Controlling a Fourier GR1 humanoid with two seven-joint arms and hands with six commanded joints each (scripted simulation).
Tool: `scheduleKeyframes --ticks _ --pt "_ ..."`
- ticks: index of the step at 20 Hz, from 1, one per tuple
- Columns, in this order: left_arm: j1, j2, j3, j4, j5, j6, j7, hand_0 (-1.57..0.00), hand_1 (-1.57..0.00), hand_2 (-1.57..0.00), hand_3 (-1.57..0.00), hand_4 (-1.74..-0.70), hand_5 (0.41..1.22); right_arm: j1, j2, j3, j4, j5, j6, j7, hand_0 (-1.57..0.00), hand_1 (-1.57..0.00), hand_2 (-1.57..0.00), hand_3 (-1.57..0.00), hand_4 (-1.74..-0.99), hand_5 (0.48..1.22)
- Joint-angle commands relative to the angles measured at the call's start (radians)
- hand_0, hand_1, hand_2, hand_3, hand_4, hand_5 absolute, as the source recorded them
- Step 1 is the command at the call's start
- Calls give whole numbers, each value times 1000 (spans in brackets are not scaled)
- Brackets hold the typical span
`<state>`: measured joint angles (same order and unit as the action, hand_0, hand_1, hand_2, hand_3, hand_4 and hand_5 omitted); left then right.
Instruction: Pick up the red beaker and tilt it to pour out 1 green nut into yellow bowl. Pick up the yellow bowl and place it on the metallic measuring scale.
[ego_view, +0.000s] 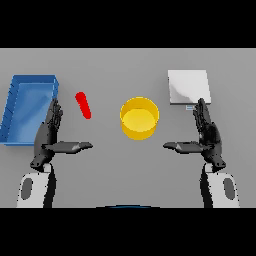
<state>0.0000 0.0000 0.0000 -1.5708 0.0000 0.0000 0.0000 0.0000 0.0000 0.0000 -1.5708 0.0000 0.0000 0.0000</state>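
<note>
The red beaker (83, 105) is a slim red shape on the table, upright, just right of my left hand's fingers. In the middle of the table stands the yellow bowl (139, 117), round and upright; I see nothing inside it. The metallic measuring scale (188, 86) is a pale square plate at the back right. My left hand (48, 134) hovers left of the beaker, fingers straight and thumb pointing inward, holding nothing. My right hand (208, 134) mirrors it below the scale, right of the bowl, also open. No green nut shows.
A blue tray (15, 105) with raised walls lies at the far left, beside my left hand.
</note>
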Motion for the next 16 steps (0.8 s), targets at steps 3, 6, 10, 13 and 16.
scheduleKeyframes --ticks 3,6,10,13,16 --pt "11 -1 -4 -8 0 -1 -6 1 1 1 1 -1141 660 5 -4 -2 -3 -3 2 -3 1 1 1 1 -1071 578" --pt "23 -5 -10 -23 -3 1 -9 1 1 1 1 -1141 660 13 -5 0 -16 -6 5 -6 1 1 1 1 -1071 578" --pt "137 65 -112 -203 -123 -21 4 1 1 1 1 -1142 662 104 -79 110 -123 253 -59 -117 1 1 1 1 -1064 577" --pt "149 69 -134 -220 -138 -31 55 1 1 1 1 -1138 655 92 -86 115 -139 248 -43 -80 1 1 1 1 -1103 592" --pt "120 77 -124 -192 -135 -37 87 1 1 1 1 -1137 649 104 -86 120 -150 238 -29 -103 1 1 1 1 -1147 614"
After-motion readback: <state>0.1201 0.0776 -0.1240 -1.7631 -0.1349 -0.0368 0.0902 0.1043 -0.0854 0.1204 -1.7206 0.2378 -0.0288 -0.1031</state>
